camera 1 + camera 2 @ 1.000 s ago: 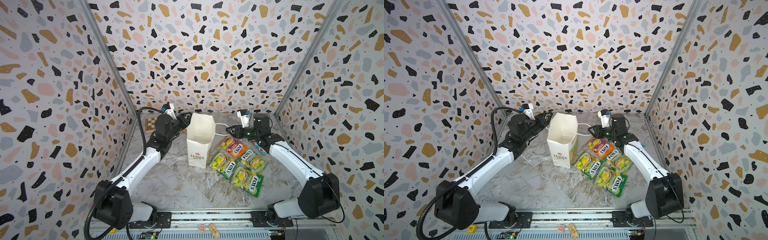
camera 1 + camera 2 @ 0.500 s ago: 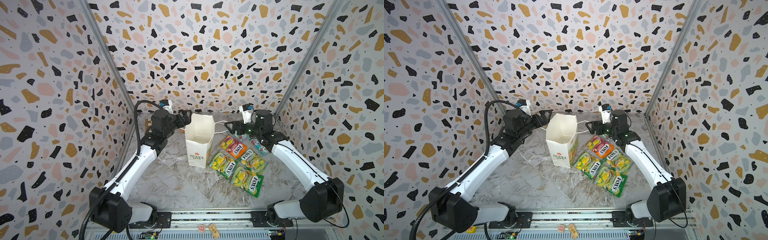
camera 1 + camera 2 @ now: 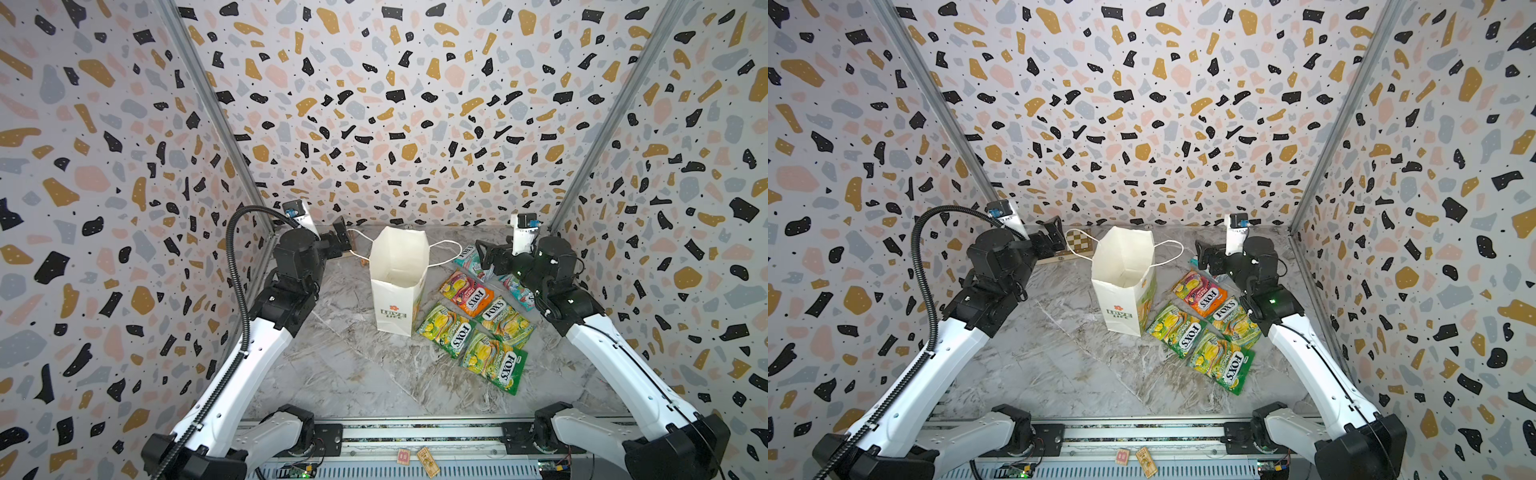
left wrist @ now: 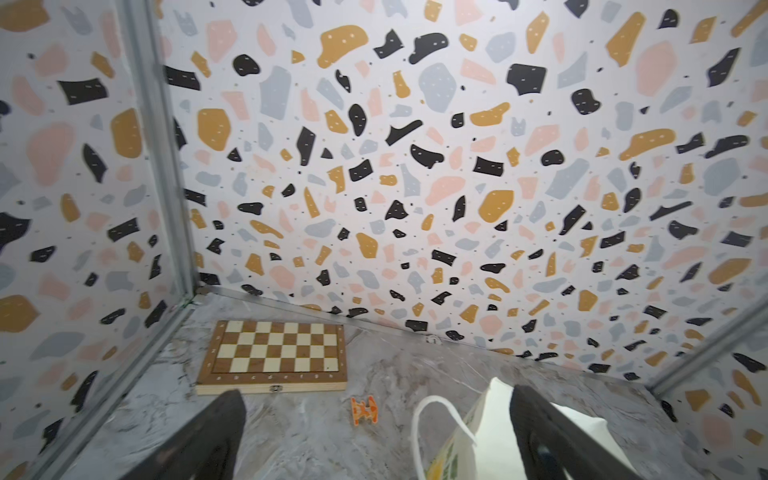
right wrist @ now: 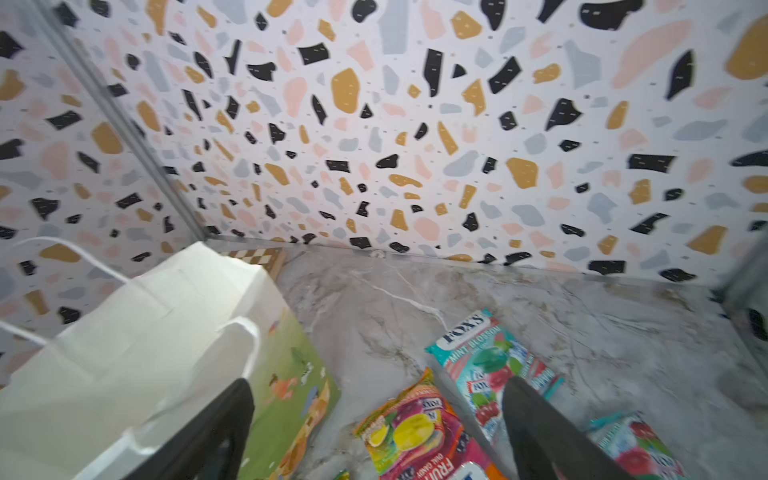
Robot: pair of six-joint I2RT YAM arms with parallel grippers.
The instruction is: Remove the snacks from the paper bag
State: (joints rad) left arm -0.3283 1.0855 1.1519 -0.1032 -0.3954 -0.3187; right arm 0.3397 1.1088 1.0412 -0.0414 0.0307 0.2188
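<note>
Top views | left gripper (image 3: 340,241), right gripper (image 3: 484,262) both released (left drawn back from paper bag (image 3: 397,291))

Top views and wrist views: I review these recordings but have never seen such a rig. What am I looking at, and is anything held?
A left arm and a right arm, both white robots, stand at a marble table. Both top views look down from overhead; each wrist view looks out between one arm's jaws. An open white bag stands upright; six FOX'S packets lie beside it, on the right arm's side. A chessboard and a small orange item sit at the back. Both pairs of jaws are open, holding nothing.
</note>
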